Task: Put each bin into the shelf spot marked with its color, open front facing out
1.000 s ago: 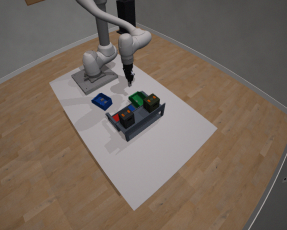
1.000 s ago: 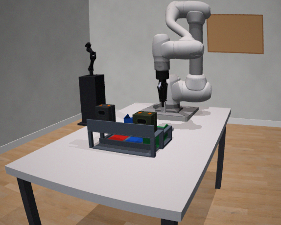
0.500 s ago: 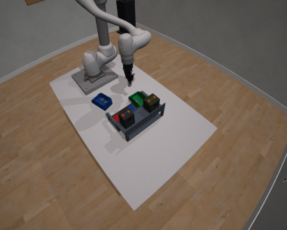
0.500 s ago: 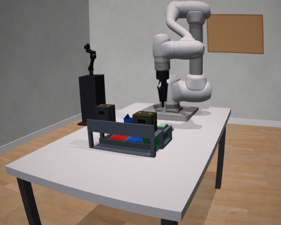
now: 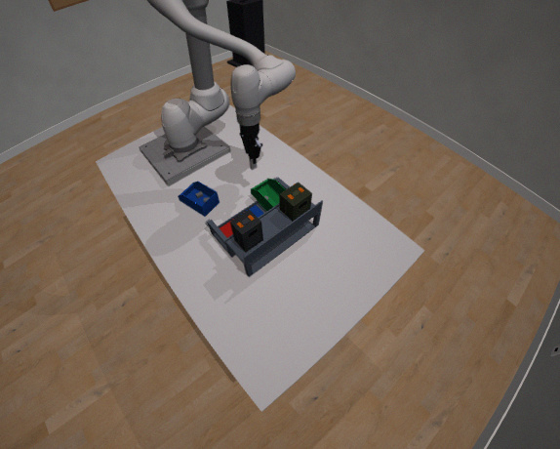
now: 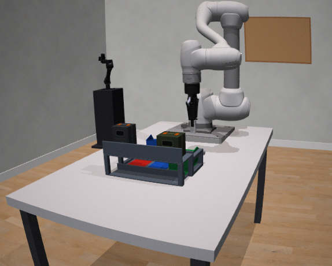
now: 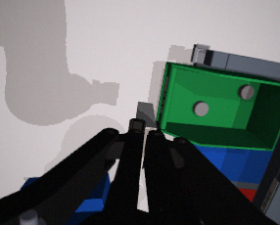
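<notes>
Gray shelf [image 5: 283, 236] [image 6: 141, 150] [image 7: 235, 62] on the table. Green bin [image 5: 266, 193] [image 6: 195, 150] [image 7: 210, 112], at the shelf's front, sticks out; blue bin [image 5: 198, 199] [image 6: 151, 141] [image 7: 90, 193] stands before it. Both look stiff and light, with loose parts; pinch a wall. The gripper [image 5: 253, 165] [image 6: 192, 127] [image 7: 143, 113], off the shelf's front, is pressed together, empty.

Exterior view, I see black box [image 5: 248, 232] [image 6: 124, 133] left, olive box [image 5: 296, 202] [image 6: 170, 142] right — black pedestal [image 5: 246, 31] [image 6: 104, 113] far left, brown board [image 5: 67, 3] [image 6: 277, 40] far right.

Blue bin [image 5: 199, 204] [image 6: 151, 141] [image 7: 93, 202] off shelf; green bin [image 5: 266, 194] [image 6: 191, 150] [image 7: 210, 110] partly in.
</notes>
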Robot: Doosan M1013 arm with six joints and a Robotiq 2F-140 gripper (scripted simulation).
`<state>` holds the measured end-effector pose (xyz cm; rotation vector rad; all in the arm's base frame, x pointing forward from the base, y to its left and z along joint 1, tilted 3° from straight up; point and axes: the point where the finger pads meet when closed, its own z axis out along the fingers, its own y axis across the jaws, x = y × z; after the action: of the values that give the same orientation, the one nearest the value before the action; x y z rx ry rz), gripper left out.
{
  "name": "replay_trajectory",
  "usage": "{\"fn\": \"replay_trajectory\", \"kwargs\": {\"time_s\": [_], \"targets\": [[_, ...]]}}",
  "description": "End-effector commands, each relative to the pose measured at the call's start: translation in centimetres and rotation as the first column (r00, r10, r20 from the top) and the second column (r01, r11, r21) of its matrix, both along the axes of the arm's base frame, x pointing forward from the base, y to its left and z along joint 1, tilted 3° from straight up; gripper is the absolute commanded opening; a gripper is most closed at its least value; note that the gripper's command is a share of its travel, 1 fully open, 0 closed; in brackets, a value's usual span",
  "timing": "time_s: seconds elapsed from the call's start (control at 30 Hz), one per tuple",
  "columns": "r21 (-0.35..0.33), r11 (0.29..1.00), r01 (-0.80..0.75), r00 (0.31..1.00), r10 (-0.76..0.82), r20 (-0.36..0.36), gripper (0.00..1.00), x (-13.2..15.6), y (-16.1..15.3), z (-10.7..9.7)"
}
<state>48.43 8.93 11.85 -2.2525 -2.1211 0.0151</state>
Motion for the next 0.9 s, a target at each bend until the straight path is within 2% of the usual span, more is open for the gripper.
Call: {"fn": "replay_trajectory", "kwargs": {"time_s": [0.0,0.53,0.87], "targets": [[0.000,1.000,0.000,1.000,0.000,0.000,0.10,0.0,0.0,0.0],[0.000,1.000,0.000,1.000,0.000,0.000,0.10,0.0,0.0,-0.1],[0.000,1.000,0.000,1.000,0.000,0.000,0.10,-0.1,0.1,-1.5]]}}
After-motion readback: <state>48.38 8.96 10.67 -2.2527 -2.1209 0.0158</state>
